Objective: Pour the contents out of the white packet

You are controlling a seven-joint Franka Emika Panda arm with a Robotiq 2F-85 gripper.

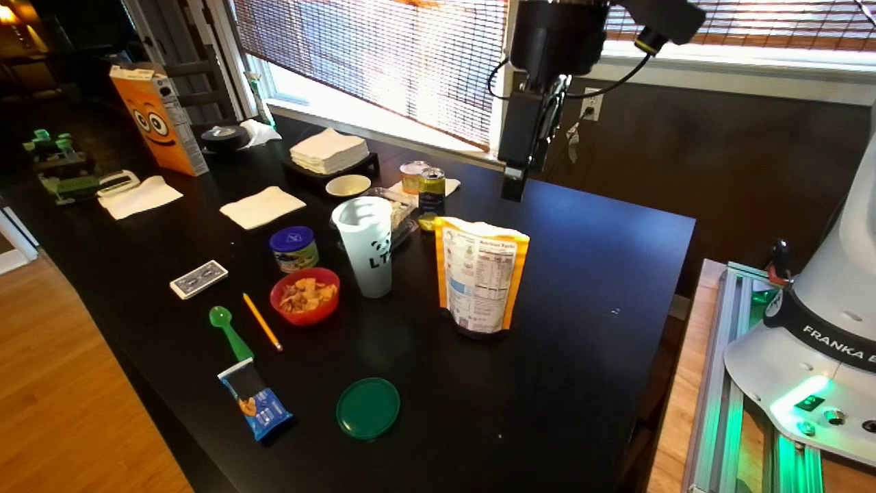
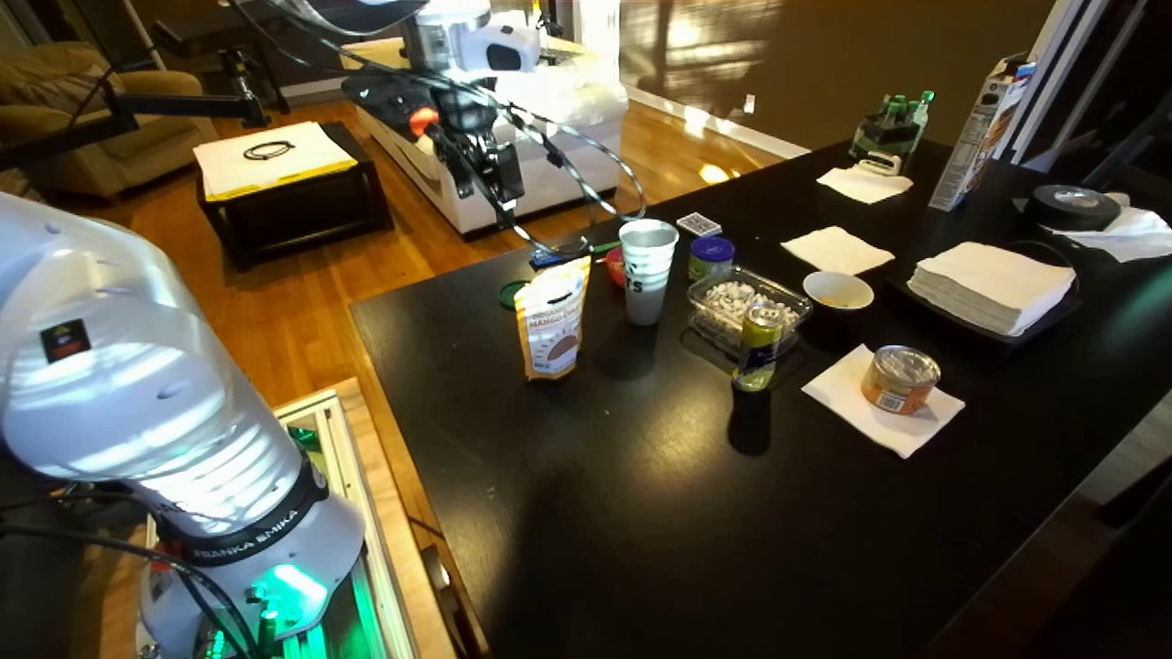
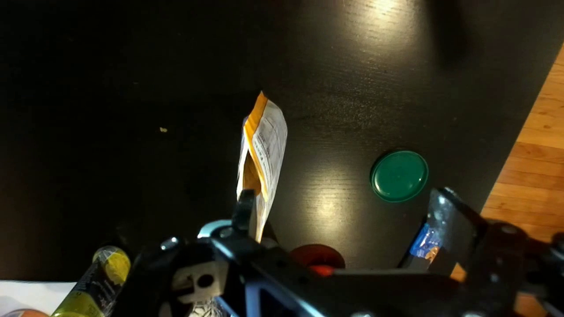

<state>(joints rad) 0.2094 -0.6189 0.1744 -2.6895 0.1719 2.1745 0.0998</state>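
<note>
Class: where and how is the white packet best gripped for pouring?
Probably pinch the white packet at its upper side edge nearest the robot's base, coming from that side, fingers across the printed faces. It stands upright; in the wrist view that edge looks narrow, while the mouth gapes nearer the cup and should stay free.

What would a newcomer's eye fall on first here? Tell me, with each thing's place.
Probably the smiling, big-eyed orange carton would win, standing on the dark table far from the robot's base. Next comes the white packet with orange-yellow edges, upright much nearer that base. The red bowl then pops out, beside the tall white cup.
</note>
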